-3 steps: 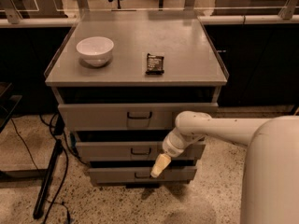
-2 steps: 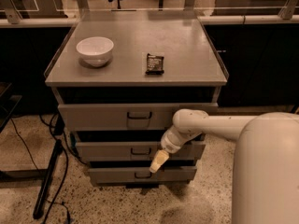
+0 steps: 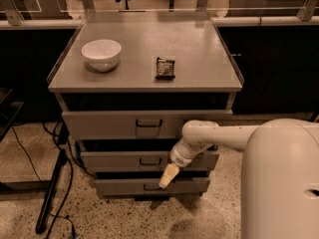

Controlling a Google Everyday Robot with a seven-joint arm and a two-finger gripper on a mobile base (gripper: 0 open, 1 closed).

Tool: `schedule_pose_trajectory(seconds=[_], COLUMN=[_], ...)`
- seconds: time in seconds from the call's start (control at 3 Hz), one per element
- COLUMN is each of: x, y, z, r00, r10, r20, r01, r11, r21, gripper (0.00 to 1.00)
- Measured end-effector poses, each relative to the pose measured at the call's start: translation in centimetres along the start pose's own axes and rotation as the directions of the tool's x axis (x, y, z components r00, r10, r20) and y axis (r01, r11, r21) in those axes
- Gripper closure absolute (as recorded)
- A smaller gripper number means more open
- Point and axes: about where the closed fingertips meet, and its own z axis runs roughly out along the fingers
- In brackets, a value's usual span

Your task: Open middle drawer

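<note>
The middle drawer (image 3: 114, 161) is the low grey front between the taller top drawer (image 3: 99, 125) and the bottom drawer (image 3: 119, 186). It has a small dark pull handle (image 3: 149, 161) at its centre and looks closed, so its interior is hidden. My gripper (image 3: 168, 176), cream-tipped on a white arm (image 3: 219, 133), hangs in front of the cabinet. It is just right of and below that handle, over the gap between the middle and bottom drawers.
On the cabinet top (image 3: 199, 59) stand a white bowl (image 3: 101, 54) and a dark snack packet (image 3: 165, 67). Cables and a dark stand (image 3: 52, 193) lie on the speckled floor to the left. My white body (image 3: 281, 183) fills the lower right.
The arm has shifted slightly left and my body takes up more of the lower right. The gripper stays near the middle drawer's front. The drawers have not moved.
</note>
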Motion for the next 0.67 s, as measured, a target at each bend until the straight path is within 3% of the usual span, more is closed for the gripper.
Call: schedule_pose_trajectory(seconds=[0.33, 0.67], x=[0.5, 2.0], y=[1.1, 4.3], z=[0.1, -2.2], r00=[1.000, 1.000], r10=[-0.002, -0.013], r20=[-0.013, -0.022], r01=[0.001, 0.011], r11=[0.9997, 0.9975], r21=[-0.026, -0.070], gripper=[0.00, 0.00])
